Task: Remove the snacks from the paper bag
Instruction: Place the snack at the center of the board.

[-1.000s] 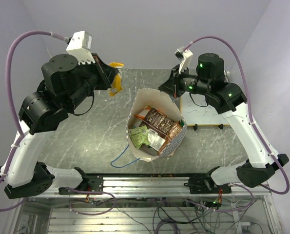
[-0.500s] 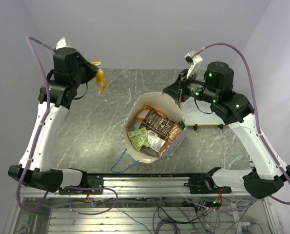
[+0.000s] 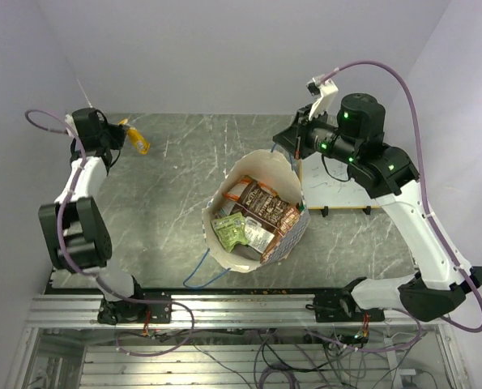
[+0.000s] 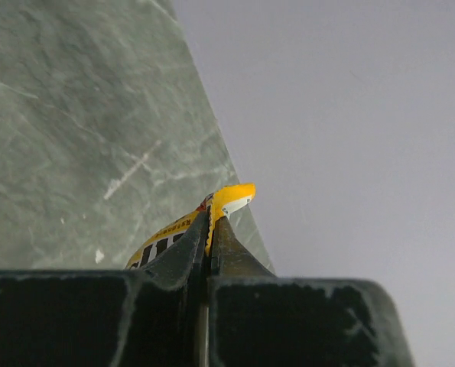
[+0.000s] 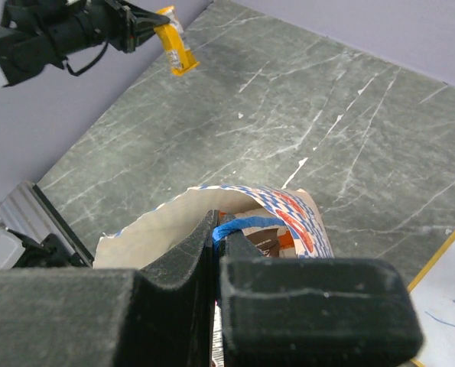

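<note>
Layout: overhead view, 12 o'clock = far wall. Grey marble table [image 3: 168, 203], two arms bolted at 6.
Paper bag [image 3: 245, 164]: stands approx. mid-table, mouth open upward, checked band low on the wall.
Snacks in bag: several packets lie inside, incl. a dark brown packet [image 3: 270, 207] and a green packet [image 3: 230, 229]. Others are partly hidden.
Left gripper [image 3: 125, 134]: arm stretched to approx. 10 o'clock of the bag, well apart from it. Jaws clenched on a yellow-orange packet [image 3: 138, 143], which hangs above the table, not on it. The wrist cam shows its tip poking past the pinched fingers.
Right gripper [image 3: 292, 147]: at the bag's 1 o'clock rim, jaws pinched on the blue cord handle [image 5: 242, 223] just above the rim.
Why held so: prob. the right arm props the mouth open and steadies the bag, while the left carries one snack clear for a drop spot.
Whiteboard [image 3: 338, 193]: flat at 3 o'clock of the bag, not part of the job.
Progress: early, judging by the bag's contents.
Next: left likely lowers and lets go, then goes back for another.
Risk: tugging the handle could tip the bag.
</note>
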Available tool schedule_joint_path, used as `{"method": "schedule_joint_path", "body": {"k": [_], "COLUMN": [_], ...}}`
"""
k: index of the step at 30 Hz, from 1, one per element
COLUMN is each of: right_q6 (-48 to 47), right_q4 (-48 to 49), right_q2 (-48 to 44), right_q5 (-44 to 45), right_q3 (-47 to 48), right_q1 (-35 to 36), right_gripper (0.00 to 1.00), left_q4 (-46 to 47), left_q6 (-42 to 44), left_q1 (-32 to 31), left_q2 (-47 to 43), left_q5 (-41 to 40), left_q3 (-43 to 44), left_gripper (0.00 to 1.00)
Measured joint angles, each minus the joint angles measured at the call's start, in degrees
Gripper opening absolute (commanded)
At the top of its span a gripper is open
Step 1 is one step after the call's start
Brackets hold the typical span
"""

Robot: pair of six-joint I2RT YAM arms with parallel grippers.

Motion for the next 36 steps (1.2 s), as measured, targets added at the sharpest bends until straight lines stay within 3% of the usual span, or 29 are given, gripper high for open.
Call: {"method": "schedule_joint_path", "body": {"k": [10,19,21,25,32,36], "right_q6": [1.95,3.63,4.11,4.87,4.7,3.96], "right_q4": [-0.92,-2.45,-2.6,-2.43,-2.67,-2.89], "right_q2": [1.33,3.78,3.8,3.8,3.8,3.67], "right_q5": [2.51,4.44,4.68,4.92,4.92,3.96], "right_q3": [0.37,2.58,2.6,2.45,1.84,1.84], "right_q1": [0.0,0.0,0.0,0.0,0.0,0.0], "right_gripper": [0.0,0.0,0.0,0.0,0.0,0.0], "left_q4": [15.17,22.21,23.39,22.86,12.33,2.34], "left_q6": [-12.39,-19.21,-20.09,-20.46,-16.33,-12.9], "left_q1": [1.84,2.45,2.78,3.89,4.94,4.96], "left_q2": [21.99,30.93,31.34,31.82,30.21,28.26], "left_q5": [-0.02,0.42,0.42,0.48,0.44,2.16], "left_q3": [2.45,3.69,2.8,2.25,5.01,11.43], "left_gripper": [0.07,0.09,0.18,0.49,0.92,0.97]}}
